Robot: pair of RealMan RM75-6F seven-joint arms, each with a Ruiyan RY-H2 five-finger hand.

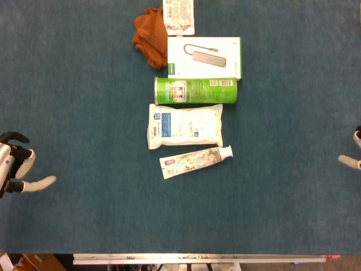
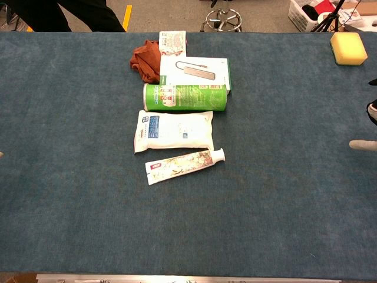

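My left hand [image 1: 18, 169] shows at the left edge of the head view, fingers apart, holding nothing, over bare blue cloth. Only fingertips of my right hand [image 1: 352, 153] show at the right edge, also seen as the right hand [image 2: 366, 132] in the chest view, apart and empty. Between them a column of items lies mid-table: a toothpaste tube [image 1: 195, 160], a white pouch [image 1: 185, 125], a green can [image 1: 195, 91] on its side, a white box [image 1: 204, 57] picturing a hub, an orange cloth [image 1: 150, 36] and a small packet [image 1: 179, 15].
A yellow sponge [image 2: 348, 47] sits at the far right corner of the blue table [image 2: 283, 194]. Beyond the far edge are a stool base [image 2: 222, 19], a white basket [image 2: 306, 10] and a person's dark legs [image 2: 59, 13].
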